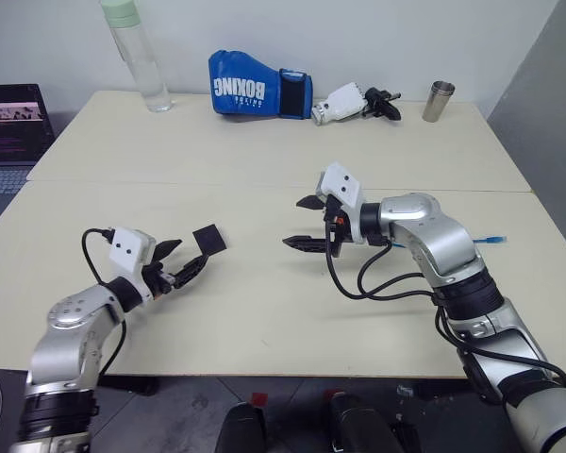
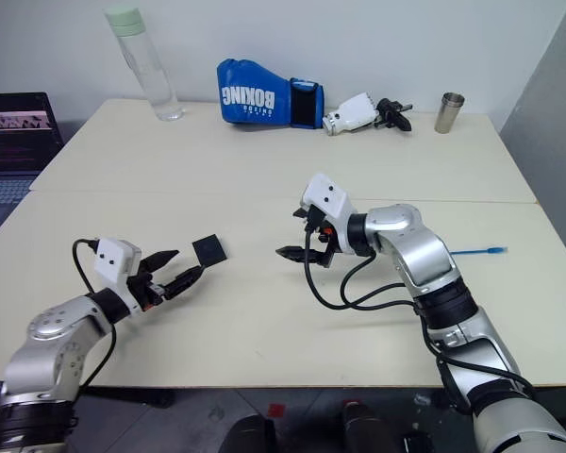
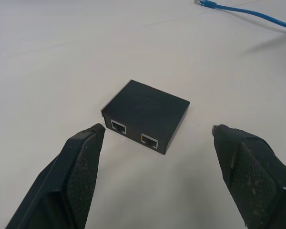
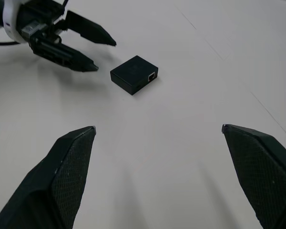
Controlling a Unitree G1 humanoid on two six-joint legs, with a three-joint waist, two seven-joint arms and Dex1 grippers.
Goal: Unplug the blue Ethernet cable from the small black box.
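The small black box (image 1: 208,238) lies flat on the beige table (image 1: 264,311), left of centre. In the left wrist view, the box (image 3: 145,112) shows two ports, both with nothing plugged in. My left gripper (image 1: 191,253) stands open just short of the box, its fingers pointing at it without touching. The blue Ethernet cable (image 1: 488,240) lies on the table at the far right, behind my right arm, well apart from the box. Its plug end (image 3: 202,3) rests free on the tabletop. My right gripper (image 1: 294,223) hangs open above the middle of the table, holding nothing.
A blue boxing glove (image 1: 250,90), a spare white-and-black gripper (image 1: 354,102), a metal cup (image 1: 439,101) and a clear bottle (image 1: 137,57) stand along the back edge. A laptop (image 1: 9,132) sits off to the left. Black cables (image 1: 358,278) loop down from my right forearm.
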